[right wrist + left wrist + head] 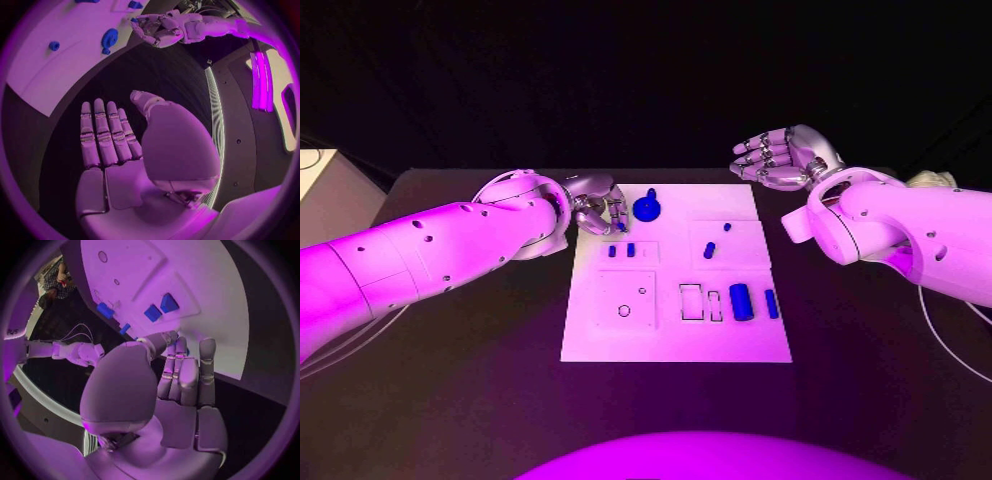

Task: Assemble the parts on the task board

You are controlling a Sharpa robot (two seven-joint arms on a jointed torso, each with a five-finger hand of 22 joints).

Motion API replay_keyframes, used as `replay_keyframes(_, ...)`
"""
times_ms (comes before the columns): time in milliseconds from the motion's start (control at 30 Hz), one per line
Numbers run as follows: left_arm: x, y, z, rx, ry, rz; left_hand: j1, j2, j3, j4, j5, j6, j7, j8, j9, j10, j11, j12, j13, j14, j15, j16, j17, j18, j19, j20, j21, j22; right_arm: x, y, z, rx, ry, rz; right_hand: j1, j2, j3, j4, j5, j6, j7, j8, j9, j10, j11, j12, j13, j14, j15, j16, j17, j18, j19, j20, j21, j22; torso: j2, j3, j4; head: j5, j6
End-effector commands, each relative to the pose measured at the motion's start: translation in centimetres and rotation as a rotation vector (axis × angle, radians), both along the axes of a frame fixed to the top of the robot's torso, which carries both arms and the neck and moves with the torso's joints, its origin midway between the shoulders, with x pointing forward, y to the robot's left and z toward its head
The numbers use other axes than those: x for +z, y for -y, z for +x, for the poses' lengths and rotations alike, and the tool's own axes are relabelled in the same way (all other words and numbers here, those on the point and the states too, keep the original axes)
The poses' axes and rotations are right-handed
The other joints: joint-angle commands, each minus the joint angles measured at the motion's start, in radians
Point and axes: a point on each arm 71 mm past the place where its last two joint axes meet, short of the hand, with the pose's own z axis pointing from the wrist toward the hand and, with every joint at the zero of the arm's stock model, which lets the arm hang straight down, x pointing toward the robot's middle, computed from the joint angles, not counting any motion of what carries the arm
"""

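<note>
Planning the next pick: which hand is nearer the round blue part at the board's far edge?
Left. The left hand sits just beside the round blue part; the right hand hovers off the task board's far right corner.

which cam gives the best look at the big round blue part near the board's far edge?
Head view: the big round blue part shows unobstructed on the task board, beside the left hand. Right wrist view shows it small and distorted near the rim. In the left wrist view I can't identify it.

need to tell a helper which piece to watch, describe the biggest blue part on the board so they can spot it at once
Start from the white task board in the middle of the black table. Go to its far edge, next to the left hand. The round blue part there is much larger than the other blue pieces, which are small pegs and bars, except for a thick cylinder of about the same size at the board's near right.
</note>
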Motion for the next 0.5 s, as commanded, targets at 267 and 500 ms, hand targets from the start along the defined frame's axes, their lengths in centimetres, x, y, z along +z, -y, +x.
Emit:
replay_keyframes(267, -0.35, 0.46, 0.22, -0.006, -0.009, 0.031, -0.013, 0.001, -0.004, -0.004, 0.000, 0.009, -0.002, 0.001, 0.004, 0.008, 0.003, -0.006, 0.000, 0.005, 0.001, 0.006, 0.001, 0.003, 0.008, 0.000, 0.006, 0.001, -0.01, -0.20, -0.02, 0.017, -0.001, -0.001, 0.000, 0.004, 0.002, -0.006, 0.005, 0.006, 0.037, 0.002, -0.001, 0.007, 0.001, -0.003, -0.001, 0.004, 0.001, -0.004, -0.001, 0.015, -0.008, -0.001, -0.002, -0.002, -0.001, -0.0003, 0.0000, 0.000, -0.004)
replay_keyframes(500, -0.63, 0.81, 0.15, -0.016, -0.019, 0.039, -0.013, 0.001, -0.004, -0.004, 0.000, 0.009, -0.002, 0.000, 0.004, 0.008, 0.003, -0.007, -0.001, 0.004, 0.001, 0.006, 0.001, 0.003, 0.007, 0.000, 0.005, 0.000, -0.02, -0.23, -0.01, 0.018, -0.001, -0.001, 0.000, 0.004, 0.002, -0.006, 0.005, 0.006, 0.037, 0.002, -0.001, 0.007, 0.001, -0.003, -0.001, 0.004, 0.001, -0.004, -0.001, 0.015, -0.008, -0.001, -0.002, -0.002, 0.000, -0.0004, 0.0006, -0.001, -0.006)
